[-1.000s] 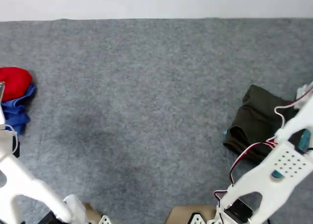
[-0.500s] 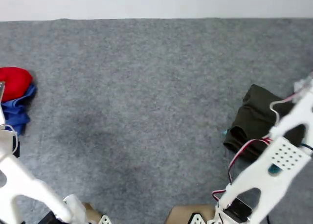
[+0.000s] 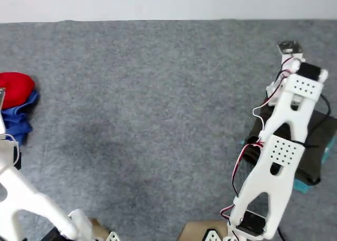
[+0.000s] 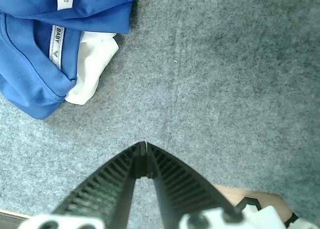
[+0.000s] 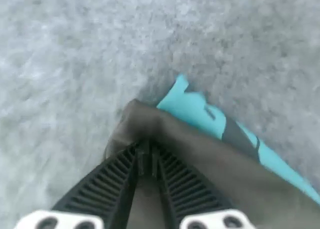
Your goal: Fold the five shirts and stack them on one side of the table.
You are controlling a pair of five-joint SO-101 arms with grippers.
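At right edge of high view, dark shirt (image 3: 318, 146) lies on teal shirt (image 3: 301, 186), seemingly folded stack. Right gripper (image 5: 146, 156) fingers together, empty, over dark shirt. At left edge, red shirt (image 3: 16, 87) and blue shirt (image 3: 18, 120) crumpled, not yet folded. Left gripper (image 4: 146, 154) fingers together, empty.

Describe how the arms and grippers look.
The right arm is a white shell with perforated panels and red, white and black cables; the left arm is white too. Left gripper and right gripper: black ribbed tapering fingers, white bases.
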